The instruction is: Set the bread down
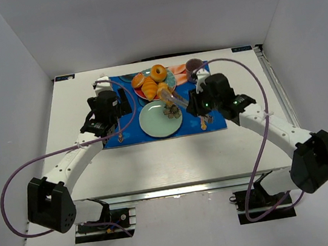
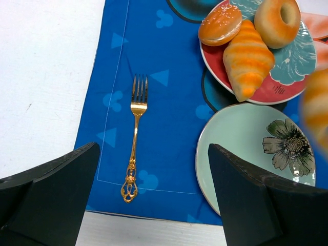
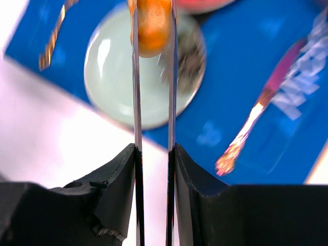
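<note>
White counter [image 1: 69,99], blue mat [image 1: 129,137]: bread [image 3: 152,25] pinched in right gripper [image 1: 166,93], hanging over far side of green plate [image 1: 152,124], clear of its rim, staged for set-down there, I'd say. Left gripper [image 2: 154,148] spread wide, parked near fork [image 2: 136,138], out of the way.

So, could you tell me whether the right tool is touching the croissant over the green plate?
Touching. The right wrist view shows the croissant squeezed between the right tool's two clear fingers, no gap either side.

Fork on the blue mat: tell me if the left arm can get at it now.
Probably yes: the fork lies alone on the mat, just ahead of the open left claw, nothing covering it.
</note>
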`<action>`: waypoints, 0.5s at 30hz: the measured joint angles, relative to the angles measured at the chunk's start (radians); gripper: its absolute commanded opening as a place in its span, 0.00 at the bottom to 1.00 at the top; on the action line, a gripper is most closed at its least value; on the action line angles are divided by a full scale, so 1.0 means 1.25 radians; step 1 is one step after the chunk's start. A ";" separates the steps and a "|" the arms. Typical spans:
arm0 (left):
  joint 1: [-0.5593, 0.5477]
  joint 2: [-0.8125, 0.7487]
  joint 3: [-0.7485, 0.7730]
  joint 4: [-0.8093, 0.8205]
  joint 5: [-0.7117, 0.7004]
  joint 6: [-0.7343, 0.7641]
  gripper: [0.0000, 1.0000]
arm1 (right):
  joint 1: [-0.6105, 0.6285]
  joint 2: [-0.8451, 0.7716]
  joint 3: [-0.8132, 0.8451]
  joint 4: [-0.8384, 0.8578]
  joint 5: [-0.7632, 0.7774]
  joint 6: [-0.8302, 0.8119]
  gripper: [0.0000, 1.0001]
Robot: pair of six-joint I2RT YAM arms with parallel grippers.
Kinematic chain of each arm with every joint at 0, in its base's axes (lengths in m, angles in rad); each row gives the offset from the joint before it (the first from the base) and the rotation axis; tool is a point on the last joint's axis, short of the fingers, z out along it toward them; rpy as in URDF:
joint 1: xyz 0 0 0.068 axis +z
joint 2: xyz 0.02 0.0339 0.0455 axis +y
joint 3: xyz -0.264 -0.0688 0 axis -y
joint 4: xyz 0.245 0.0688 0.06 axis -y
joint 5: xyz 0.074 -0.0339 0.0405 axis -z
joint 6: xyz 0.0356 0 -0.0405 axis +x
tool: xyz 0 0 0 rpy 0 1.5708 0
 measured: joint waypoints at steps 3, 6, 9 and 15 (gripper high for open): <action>0.000 0.000 0.000 0.002 0.006 0.000 0.98 | 0.016 -0.016 -0.089 0.014 -0.038 0.000 0.26; 0.000 0.001 0.000 0.004 0.015 -0.002 0.98 | 0.033 -0.016 -0.148 0.013 -0.059 0.002 0.26; 0.000 0.002 0.000 0.006 0.021 -0.006 0.98 | 0.051 -0.016 -0.165 0.018 -0.070 0.003 0.27; 0.000 0.002 0.000 0.008 0.027 -0.009 0.98 | 0.078 -0.004 -0.165 0.068 -0.072 0.005 0.27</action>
